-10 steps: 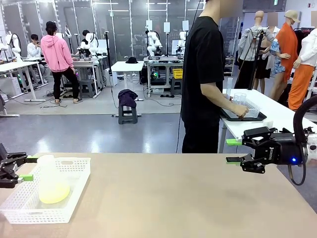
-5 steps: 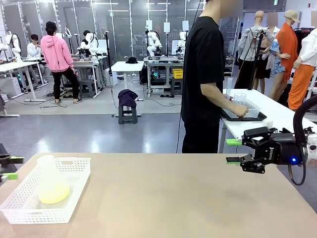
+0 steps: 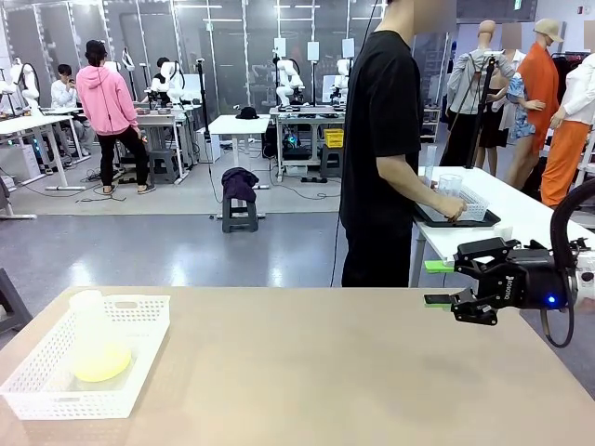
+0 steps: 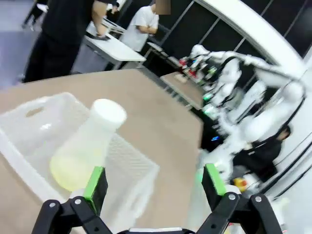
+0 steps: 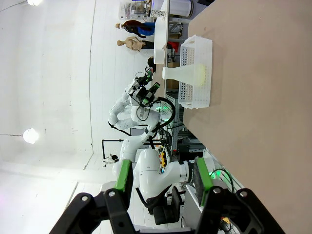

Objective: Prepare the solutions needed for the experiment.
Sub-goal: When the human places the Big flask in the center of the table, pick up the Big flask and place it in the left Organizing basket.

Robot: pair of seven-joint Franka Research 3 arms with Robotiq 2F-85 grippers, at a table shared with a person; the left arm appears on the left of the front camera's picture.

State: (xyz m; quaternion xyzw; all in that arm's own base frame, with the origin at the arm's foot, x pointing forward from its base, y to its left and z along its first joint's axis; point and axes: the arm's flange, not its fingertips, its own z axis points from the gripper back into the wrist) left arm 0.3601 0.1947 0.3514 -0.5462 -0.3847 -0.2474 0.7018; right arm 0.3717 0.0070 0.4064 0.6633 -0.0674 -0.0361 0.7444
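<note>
The solution [image 3: 102,364] is a shallow pale yellow layer in the bottom of a translucent conical flask [image 3: 90,325]. The flask stands in a white mesh basket [image 3: 139,307] at the table's left front. In the left wrist view my left gripper [image 4: 153,178] is open and empty, just short of the basket [image 4: 29,117], with the flask [image 4: 100,129] and its yellow liquid [image 4: 73,168] ahead of it. My right gripper [image 3: 432,283] hovers open and empty over the table's right edge, pointing left. Its wrist view [image 5: 163,173] looks across the table to the flask [image 5: 180,72].
A person in a black shirt stands beyond the far edge, turned to a side table with a hand on a black tray [image 3: 456,218] that holds clear containers. The brown tabletop [image 3: 316,372] stretches bare between the basket and my right gripper.
My left gripper has drawn back leftward from the basket's side and left the front view. The flask, basket, right gripper and person have not moved.
</note>
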